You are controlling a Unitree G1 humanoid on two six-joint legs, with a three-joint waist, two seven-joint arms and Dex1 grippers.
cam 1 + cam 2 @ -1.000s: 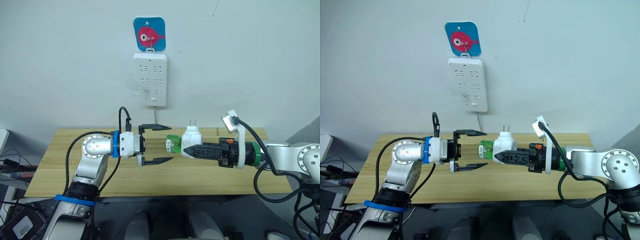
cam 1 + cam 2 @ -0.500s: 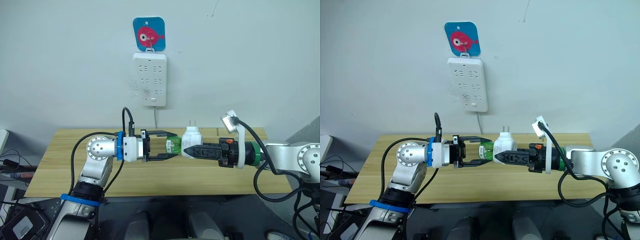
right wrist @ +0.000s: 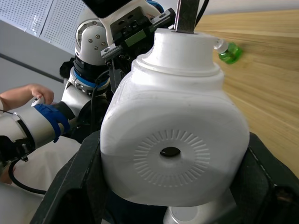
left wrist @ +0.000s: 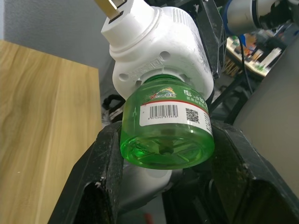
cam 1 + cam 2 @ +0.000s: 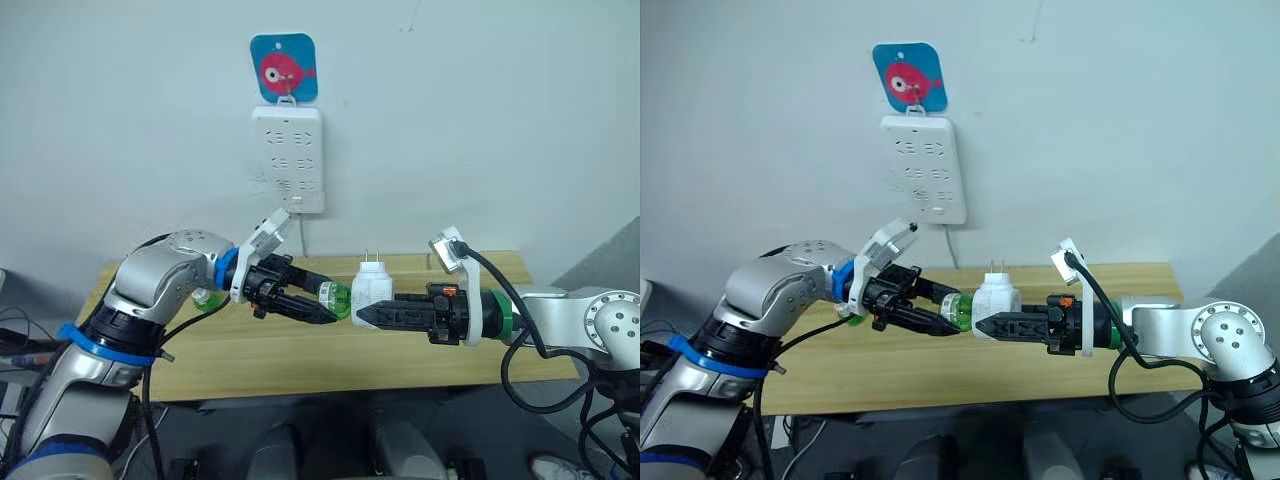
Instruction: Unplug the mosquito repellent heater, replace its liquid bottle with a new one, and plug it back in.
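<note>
1. Head views: right gripper (image 5: 358, 317) clamps the white heater (image 5: 371, 293) at frame centre, above the wooden table (image 5: 300, 350). Left gripper (image 5: 328, 307) pinches the green bottle (image 5: 335, 297) screwed into it. Power strip (image 5: 288, 160) on the wall, upper centre, under a fish sticker (image 5: 282, 68).
2. Left wrist view: fingers (image 4: 105, 163) flank the bottle's base; barcode label visible.
3. Right wrist view: heater's round vent faces the camera; a second green bottle (image 3: 230, 52) lies on the table, upper right; a person's hand (image 3: 21, 95) at left edge.
</note>
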